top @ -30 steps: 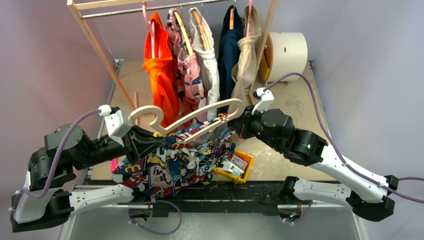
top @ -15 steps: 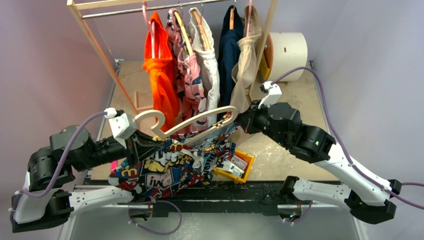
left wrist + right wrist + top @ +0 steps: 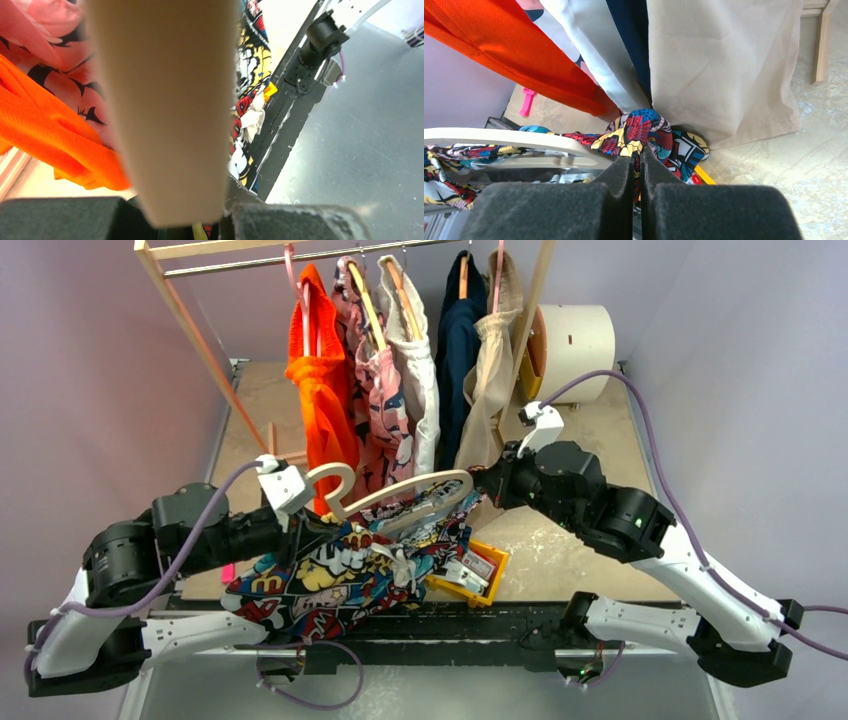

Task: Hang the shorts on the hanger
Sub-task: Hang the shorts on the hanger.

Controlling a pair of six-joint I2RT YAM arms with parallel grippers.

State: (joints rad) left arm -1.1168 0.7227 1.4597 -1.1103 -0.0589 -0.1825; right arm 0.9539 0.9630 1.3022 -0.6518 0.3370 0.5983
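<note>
Middle of the top view: the hanger (image 3: 405,492) lies across the frame with its hook at the left end. The shorts (image 3: 340,580) sag in a heap below it, toward the lower centre. The left gripper (image 3: 175,215) is clamped on the hanger near the hook (the cream bar fills the gap between its pads). The right gripper (image 3: 638,159) has its fingers pinched almost together on a fold of the shorts at the hanger's right tip. An orange garment (image 3: 320,410) hangs just behind.
</note>
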